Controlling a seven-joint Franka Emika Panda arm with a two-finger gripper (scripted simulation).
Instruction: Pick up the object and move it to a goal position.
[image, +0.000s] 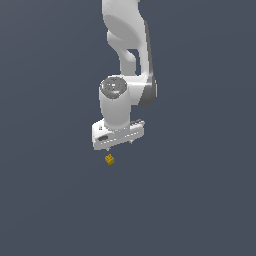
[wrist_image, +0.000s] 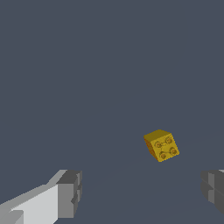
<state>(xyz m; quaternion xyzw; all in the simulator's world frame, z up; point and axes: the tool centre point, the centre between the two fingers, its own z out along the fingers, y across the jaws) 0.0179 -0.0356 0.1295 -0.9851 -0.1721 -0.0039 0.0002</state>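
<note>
The object, a tiny mustard-yellow blocky cube, sits just below the white gripper in the exterior view, slightly toward that view's left of the gap between the fingertips, w/ a small gap of dark background between them; no contact visible. In the wrist view the object shows larger: tilted, one face w/ four round studs turned toward the camera, a plainer face on top, edges not square to the frame. It lies between the two grey finger pads but ahead of them, closer to the second pad at the opposite edge of the frame, touching neither. Gripper is spread wide, fingers well apart, nothing held. Arm comes down from the top of the exterior view, white links w/ a grey joint cap, hand pointing down at the object. Surface & surroundings are one flat dark slate-blue field in both views; can't tell where floor ends or background starts, and can't tell if the object rests on a surface.
</note>
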